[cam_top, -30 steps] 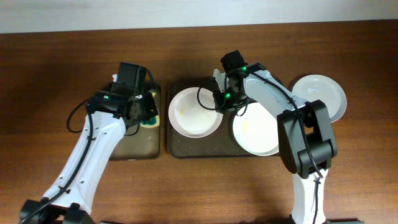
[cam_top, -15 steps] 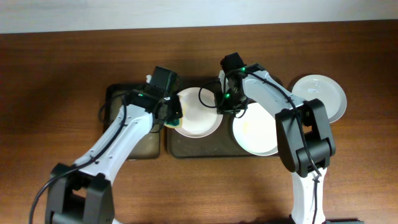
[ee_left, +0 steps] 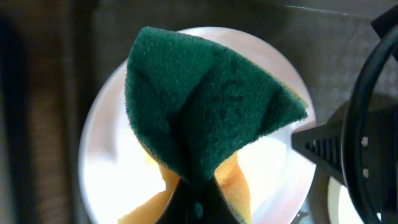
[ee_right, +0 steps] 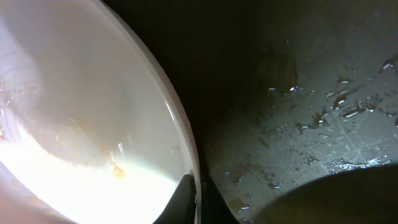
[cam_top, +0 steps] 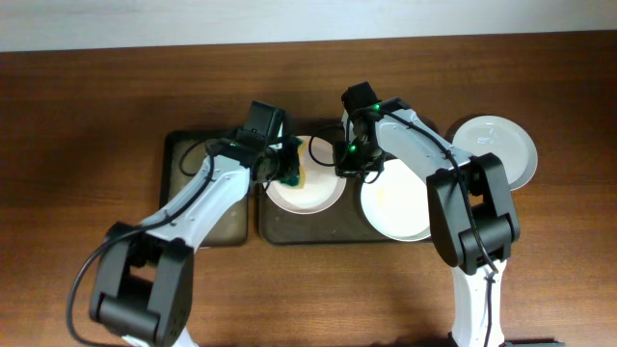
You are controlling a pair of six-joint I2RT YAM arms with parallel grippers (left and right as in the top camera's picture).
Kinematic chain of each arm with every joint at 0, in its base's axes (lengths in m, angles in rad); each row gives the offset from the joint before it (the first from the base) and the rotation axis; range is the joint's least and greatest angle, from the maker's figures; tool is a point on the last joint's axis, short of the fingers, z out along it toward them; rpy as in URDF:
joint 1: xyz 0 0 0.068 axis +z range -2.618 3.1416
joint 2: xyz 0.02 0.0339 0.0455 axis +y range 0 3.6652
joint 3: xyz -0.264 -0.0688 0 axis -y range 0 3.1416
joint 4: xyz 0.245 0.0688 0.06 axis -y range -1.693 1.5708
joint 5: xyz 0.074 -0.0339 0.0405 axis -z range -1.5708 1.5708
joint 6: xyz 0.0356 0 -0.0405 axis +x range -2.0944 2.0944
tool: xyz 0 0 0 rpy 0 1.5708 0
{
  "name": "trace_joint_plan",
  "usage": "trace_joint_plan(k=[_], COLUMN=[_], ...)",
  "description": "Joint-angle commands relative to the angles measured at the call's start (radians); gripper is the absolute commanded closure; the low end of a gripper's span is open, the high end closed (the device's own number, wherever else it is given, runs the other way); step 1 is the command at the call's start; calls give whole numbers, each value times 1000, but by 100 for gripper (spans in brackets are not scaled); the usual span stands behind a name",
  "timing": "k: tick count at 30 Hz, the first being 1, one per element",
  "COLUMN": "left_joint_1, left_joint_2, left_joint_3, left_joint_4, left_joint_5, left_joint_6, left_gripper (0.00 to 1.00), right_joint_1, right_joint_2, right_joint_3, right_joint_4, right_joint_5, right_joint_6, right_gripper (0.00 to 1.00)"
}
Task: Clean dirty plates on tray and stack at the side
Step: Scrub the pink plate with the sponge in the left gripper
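Nearest the arm bases, the front rim of the tray lies across the table, dark brown and long side on. To its left, just beside it, sits a small black tray, partly covered by the left arm. Two plates sit inside the brown tray. The second plate fills the right half, with a faint yellow smear inside and the right arm crossing over its far edge. The first plate fills the left half. Left gripper hangs over the first plate, clenched on a sponge. In the left wrist view the fingertips pinch the sponge at its lower end: green scouring face toward the camera, yellow foam behind, folded, over the white bowl of the plate. Whether the sponge touches the plate I cannot tell. Right gripper is at the first plate's right rim, clamped on it. The right wrist view shows the gripper with one finger either side of the rim, orange-yellow streaks on the plate's inner face, and wet droplets on the tray floor. Farther right, off the tray and on bare table, sits the third plate.
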Motion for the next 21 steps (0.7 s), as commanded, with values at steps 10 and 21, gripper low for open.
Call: trace_joint_plan(k=[10, 21], left_joint_1=[-24, -26], left_joint_2=[140, 163], left_joint_3=[-2, 6], left_joint_4=[90, -68], left_joint_5=[113, -545], left_joint_6=[-74, -74], left_gripper=[100, 100], right_joint_1=[6, 6], right_joint_2=[23, 23], right_joint_3=[-5, -5], right_joint_4=[6, -27], right_joint_5=[47, 48], right_joint_6=[-48, -135], right_gripper=[96, 96])
